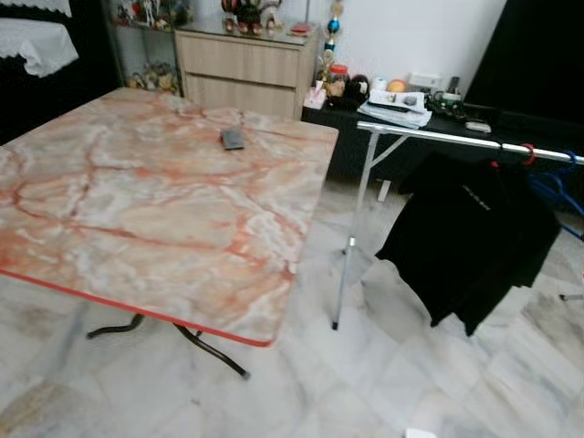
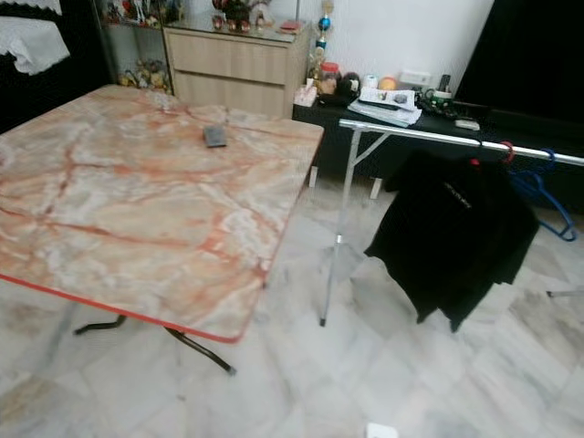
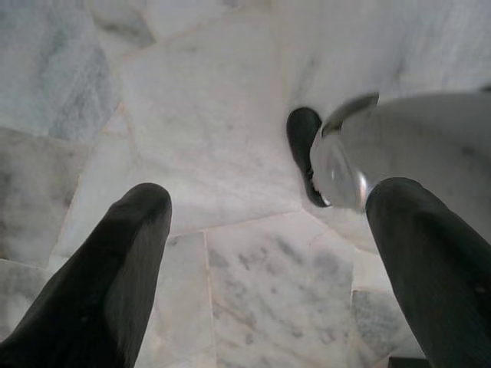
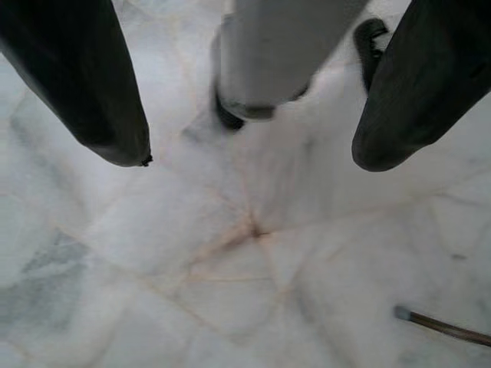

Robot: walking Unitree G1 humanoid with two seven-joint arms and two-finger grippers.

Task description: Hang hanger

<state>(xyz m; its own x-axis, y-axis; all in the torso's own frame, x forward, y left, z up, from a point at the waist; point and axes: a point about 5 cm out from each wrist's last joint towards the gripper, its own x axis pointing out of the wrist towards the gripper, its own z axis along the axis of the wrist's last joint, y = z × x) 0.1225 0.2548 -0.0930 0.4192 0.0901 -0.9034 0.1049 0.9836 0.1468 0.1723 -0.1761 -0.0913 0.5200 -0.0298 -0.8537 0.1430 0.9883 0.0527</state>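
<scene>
A red hanger [image 1: 527, 153] is hanging on the silver rail of the clothes rack [image 1: 456, 139] at about three o'clock in the head view, carrying a black shirt [image 1: 474, 237] that is drooping toward the floor. Just beyond it at three o'clock, a blue hanger [image 2: 540, 187] is hooking over the same rail. Behind the rack, at one o'clock, a dark low table [image 1: 429, 123] is holding papers and small items, and a wooden dresser [image 1: 245, 66] is standing at twelve o'clock. A marble-patterned folding table [image 1: 137, 210] with a red edge is filling the nine o'clock side, a small dark object [image 1: 233, 139] lying on it.

The left gripper [image 3: 261, 253] is hanging over the marble floor [image 3: 207, 115] with its fingers spread and nothing between them. The right gripper [image 4: 253, 123] is likewise pointing at the floor, fingers spread apart and empty.
</scene>
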